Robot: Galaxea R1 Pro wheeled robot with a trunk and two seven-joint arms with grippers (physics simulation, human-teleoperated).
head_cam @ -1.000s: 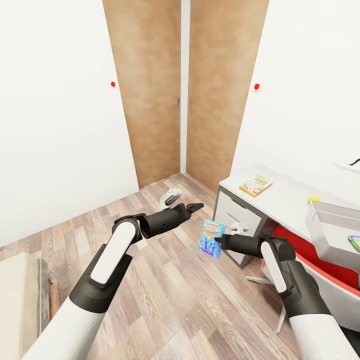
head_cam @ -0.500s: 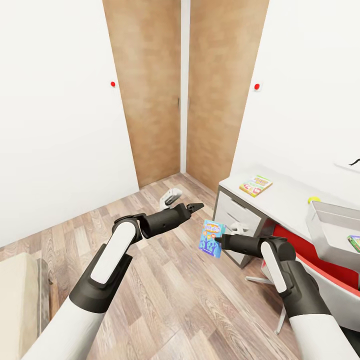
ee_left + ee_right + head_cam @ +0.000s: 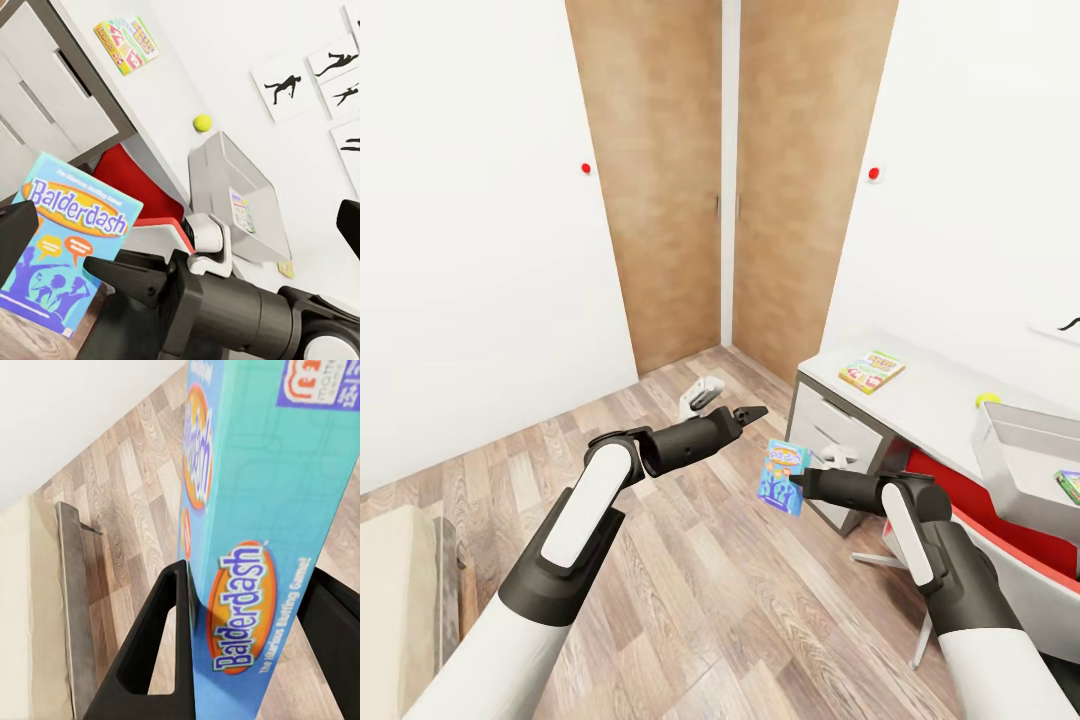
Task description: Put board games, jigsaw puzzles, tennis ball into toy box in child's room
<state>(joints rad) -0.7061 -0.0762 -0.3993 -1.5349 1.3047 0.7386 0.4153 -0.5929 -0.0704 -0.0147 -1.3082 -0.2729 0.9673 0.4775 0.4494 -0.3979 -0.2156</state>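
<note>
My right gripper [image 3: 797,482] is shut on a blue board game [image 3: 782,477] reading "Balderdash", held upright over the floor just left of the table [image 3: 940,395]. In the right wrist view its fingers [image 3: 156,649] clamp the box [image 3: 255,510] on both sides. My left gripper [image 3: 748,412] hangs open and empty a little left of and above that box [image 3: 67,232]. A green-edged yellow-and-red board game [image 3: 871,370] lies on the table's near corner. The tennis ball [image 3: 987,399] rests beside the grey toy box [image 3: 1025,440], which has a colourful flat item [image 3: 1069,485] inside.
A red chair [image 3: 960,505] is tucked under the table beside the white drawers [image 3: 838,430]. Wooden doors [image 3: 730,180] fill the corner ahead. The beige bed [image 3: 390,600] lies at the lower left. Wood-plank floor [image 3: 690,560] stretches between the bed and the table.
</note>
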